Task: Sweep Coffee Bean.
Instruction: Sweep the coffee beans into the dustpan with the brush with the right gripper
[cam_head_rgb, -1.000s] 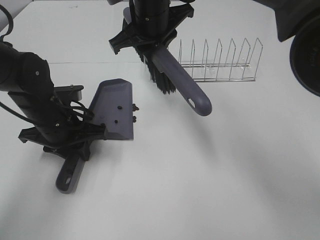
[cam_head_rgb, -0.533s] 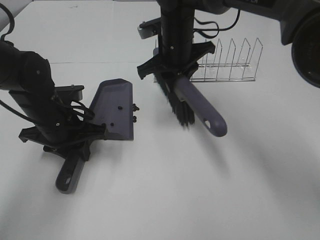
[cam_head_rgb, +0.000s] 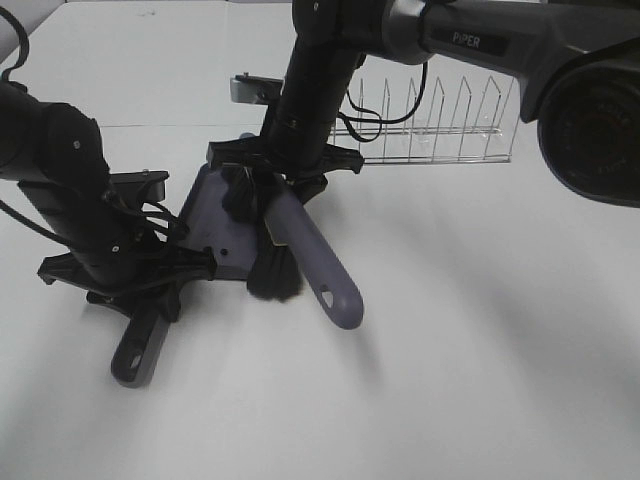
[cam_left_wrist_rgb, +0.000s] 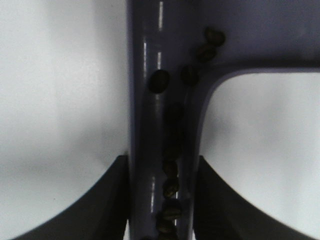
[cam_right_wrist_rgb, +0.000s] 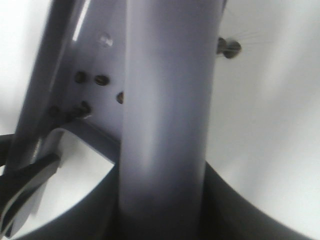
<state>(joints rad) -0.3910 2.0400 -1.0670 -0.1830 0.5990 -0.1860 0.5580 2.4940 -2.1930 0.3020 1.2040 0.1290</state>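
Gripping the handle of the dustpan (cam_head_rgb: 222, 215), the left jaws are clamped on it from both sides. The left wrist view shows coffee beans (cam_left_wrist_rgb: 170, 187) strung along the handle's channel, between those jaws and the pan. A little further right, the right wrist view shows more beans on the pan floor, and two stray beans (cam_right_wrist_rgb: 229, 47) out on the bare table (cam_head_rgb: 480, 340), on the far side of the brush handle from the pan.

The right jaws are clamped on the brush (cam_head_rgb: 315, 265). Its long axis slants across the pan's open edge toward the near right, and its black bristles (cam_head_rgb: 275, 282) are down at the near corner of that edge. The stray beans therefore seem to lie away from the pan mouth, with the brush between them. The right arm is the farther one, and its stroke would likely need to run leftward into the mouth. A wire rack (cam_head_rgb: 440, 130) stands well apart at the far right.
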